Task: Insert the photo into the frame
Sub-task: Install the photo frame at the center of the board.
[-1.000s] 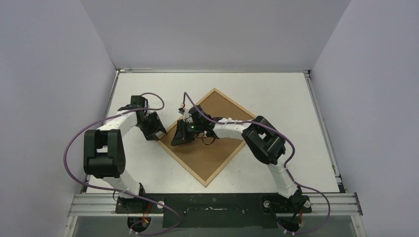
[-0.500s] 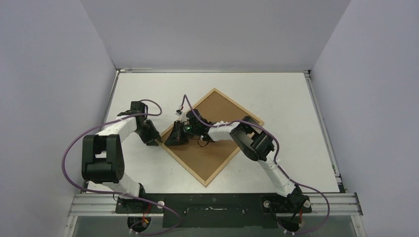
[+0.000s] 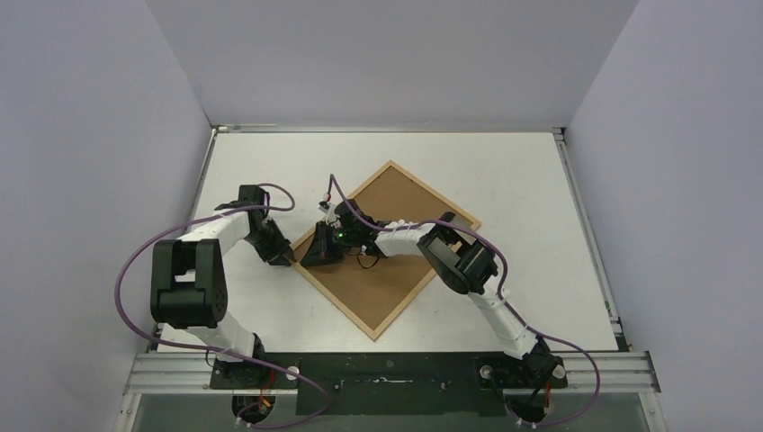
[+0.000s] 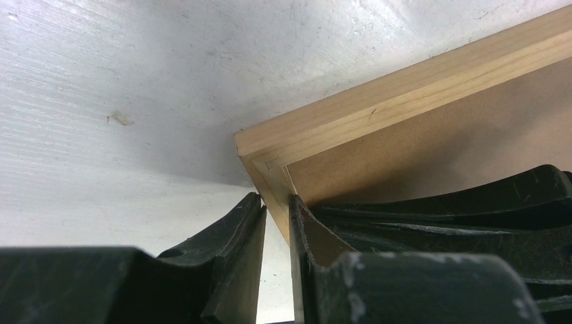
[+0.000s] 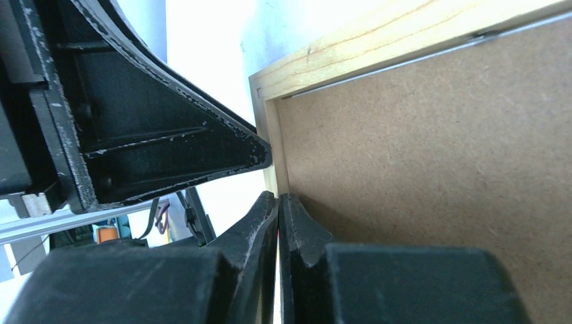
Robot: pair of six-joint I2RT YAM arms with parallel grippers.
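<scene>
The thin light-wood rectangular picture frame [image 3: 378, 301] lies brown board up on the white table [image 3: 522, 180], its long axis running 1 to 7 o'clock. At its 9 o'clock corner, the left gripper [image 4: 275, 209] pinches the rail narrowly. The right gripper [image 5: 278, 199], its fingers pressed together, sits just beside it.

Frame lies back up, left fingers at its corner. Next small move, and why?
Probably lift that corner slightly with the left fingers: they pinch the frame by its rail there, its brown back faces up, and the shut right fingers sit alongside.
</scene>
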